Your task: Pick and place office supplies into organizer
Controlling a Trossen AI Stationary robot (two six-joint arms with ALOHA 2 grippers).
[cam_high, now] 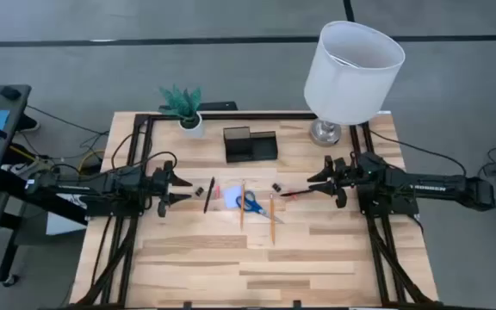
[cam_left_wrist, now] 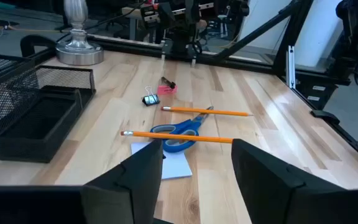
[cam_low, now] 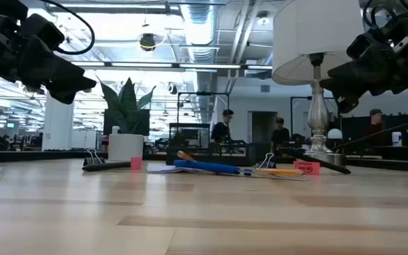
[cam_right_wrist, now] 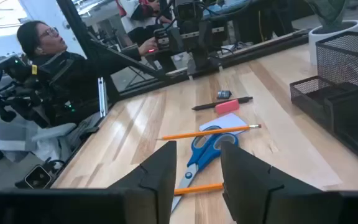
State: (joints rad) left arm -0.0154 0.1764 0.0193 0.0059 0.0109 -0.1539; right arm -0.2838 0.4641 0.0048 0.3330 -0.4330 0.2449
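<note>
Scissors (cam_high: 250, 203) lie mid-table between 2 pencils (cam_high: 242, 205), before the organizer (cam_high: 250, 145); stiff, light, best pinched at the blades. Left gripper (cam_high: 172, 189) and right gripper (cam_high: 323, 181) hover parted, empty.

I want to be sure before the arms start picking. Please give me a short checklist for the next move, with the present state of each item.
1. Left gripper open and empty: ok, gap shows between its fingers, nothing in it.
2. Right gripper empty: ok, fingers apart, nothing between them.
3. Organizer free to receive items: ok, its compartments look empty.
4. Scissors free to lift: not ok, a pencil lies across them.
5. Both grippers raised off the table: ok, seen in the low view.
6. Binder clip clear of other things: ok, it stands apart, near the small red bit.
</note>
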